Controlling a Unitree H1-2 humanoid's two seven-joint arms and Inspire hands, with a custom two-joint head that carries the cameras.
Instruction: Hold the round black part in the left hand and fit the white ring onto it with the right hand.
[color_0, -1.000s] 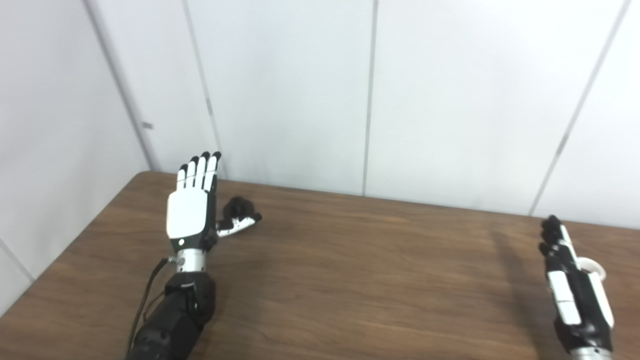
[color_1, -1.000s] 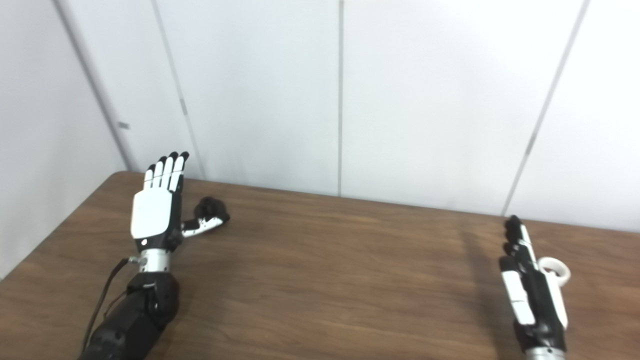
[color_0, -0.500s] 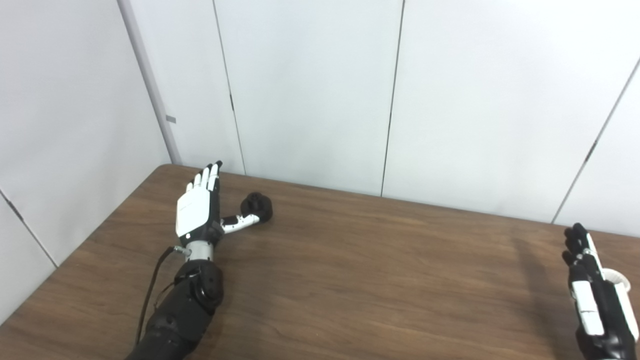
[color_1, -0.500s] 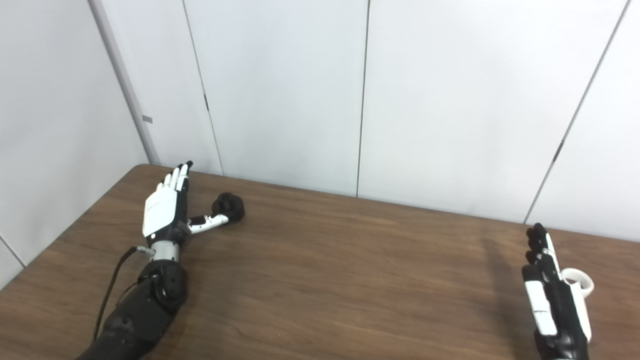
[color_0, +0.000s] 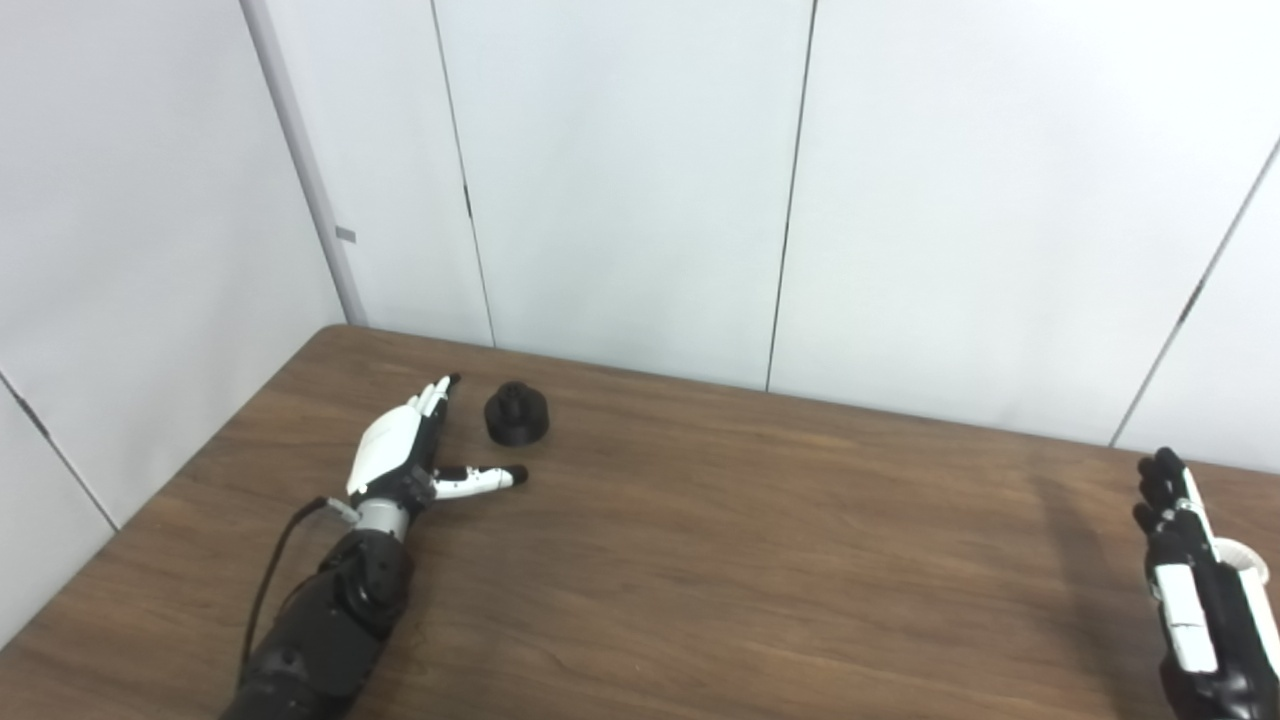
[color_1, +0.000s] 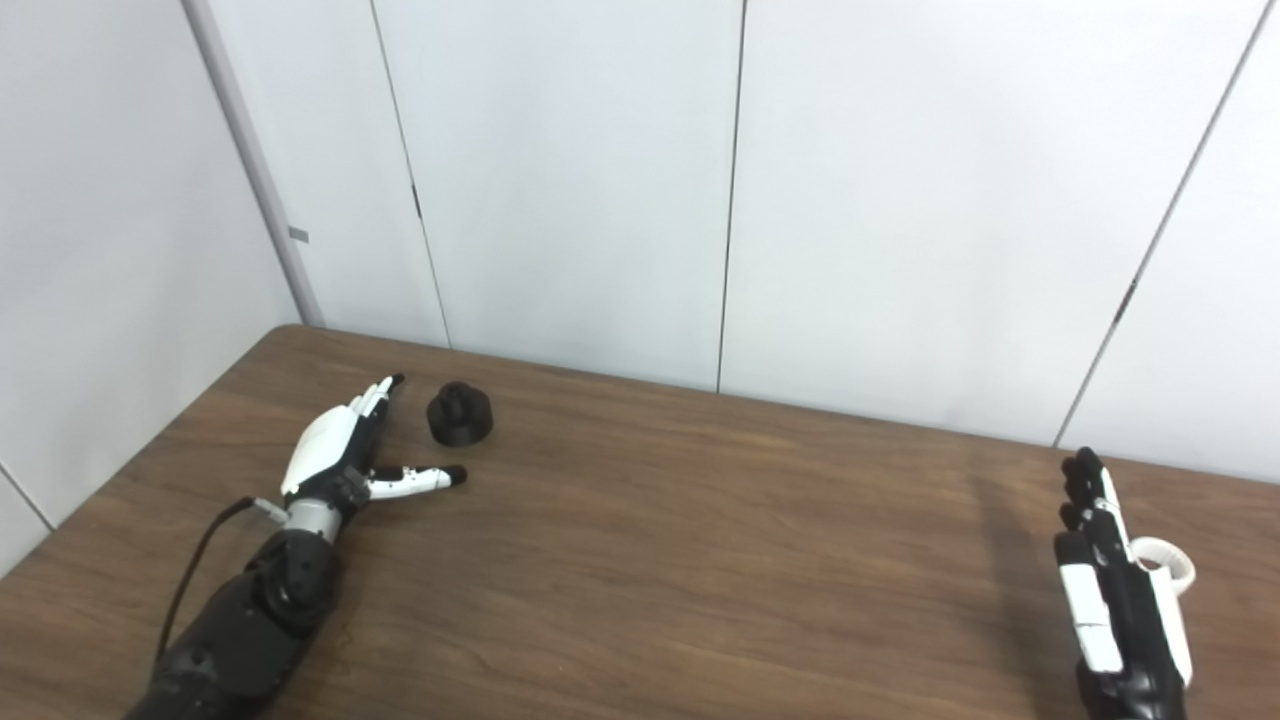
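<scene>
I've got both hands in view over the brown table (color_0: 700, 560). L hand (color_0: 400, 450) is low at the far left, palm down-ish, fingers (color_0: 432, 397) stretched out straight and pointing away to the far side, thumb (color_0: 485, 479) splayed out to the right. It's wide open w/ nothing in it.

The round black part (color_0: 517, 414) sits on the table just right of the L fingertips and a bit farther out than the thumb, so it's in the open notch between fingers and thumb but not touching either; I can see bare wood btwn it and the hand. It stands upright, small knob on top.

R hand (color_1: 1115, 600) is at the near right corner, edge-on to the cameras, fingers extended up and roughly together, pointing away. Nothing gripped that I can see; fingers aren't curled, so I read it as open.

The white ring (color_1: 1165, 575) lies flat on the table right beside the R hand, on its right side. Part of the ring is hidden behind the hand, so can't tell if they're touching or just v. close. In the left eye view only a sliver of it shows past the hand.

Ring and black part are well apart, opposite ends of the table. White panel wall (color_0: 640, 180) behind.
</scene>
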